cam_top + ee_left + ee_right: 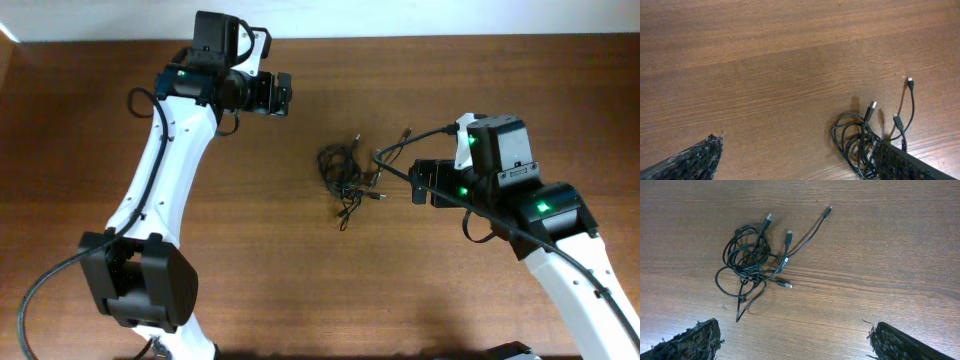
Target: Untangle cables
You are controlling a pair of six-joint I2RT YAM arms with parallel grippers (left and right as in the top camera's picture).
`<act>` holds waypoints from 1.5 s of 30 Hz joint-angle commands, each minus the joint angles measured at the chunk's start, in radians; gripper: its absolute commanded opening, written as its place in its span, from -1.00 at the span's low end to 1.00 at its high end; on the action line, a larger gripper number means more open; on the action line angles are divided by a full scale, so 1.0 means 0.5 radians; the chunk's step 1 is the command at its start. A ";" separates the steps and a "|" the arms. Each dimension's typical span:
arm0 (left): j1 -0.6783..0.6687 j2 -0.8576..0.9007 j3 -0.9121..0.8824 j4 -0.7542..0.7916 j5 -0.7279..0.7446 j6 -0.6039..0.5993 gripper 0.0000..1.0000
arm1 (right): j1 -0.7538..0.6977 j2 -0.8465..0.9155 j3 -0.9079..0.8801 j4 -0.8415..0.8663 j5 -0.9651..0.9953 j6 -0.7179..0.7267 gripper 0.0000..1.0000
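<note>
**A:** What's laid out there?

**B:** A brown wooden table (300, 290), with the left arm (165, 150) reaching in from one side and the right arm (565, 250) from the other.

**A:** And the grippers?

**B:** The left gripper (283, 95) is spread wide and holds nothing. The right gripper (420, 183) is the same, its fingers (695, 340) far apart over bare wood.

**A:** Where are the cables?

**B:** The cables (345, 172) lie on the table in a loose knotted bundle between the two grippers, nearer the right one. No finger touches them. Several ends trail out of the loops towards the right gripper.

**A:** Anything smaller?

**B:** A silver-tipped plug (768, 217) sticks out at the bundle's edge, and the smallest plug (828, 209) sits at the end of the longest loose strand.
</note>
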 commanded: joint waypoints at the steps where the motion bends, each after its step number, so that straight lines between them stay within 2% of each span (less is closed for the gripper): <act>1: -0.002 0.005 0.036 0.040 -0.008 0.002 0.98 | 0.011 0.002 0.035 0.000 -0.003 -0.020 0.97; 14: -0.002 0.192 0.035 0.041 -0.008 0.002 0.99 | 0.011 0.011 0.034 -0.002 -0.003 -0.020 0.97; 29: -0.064 0.206 0.035 0.033 -0.008 0.002 0.99 | 0.011 0.011 0.034 -0.002 -0.003 -0.020 0.97; 45: -0.145 0.530 0.035 0.062 -0.008 0.002 0.99 | 0.011 0.011 0.034 -0.001 -0.002 -0.021 0.97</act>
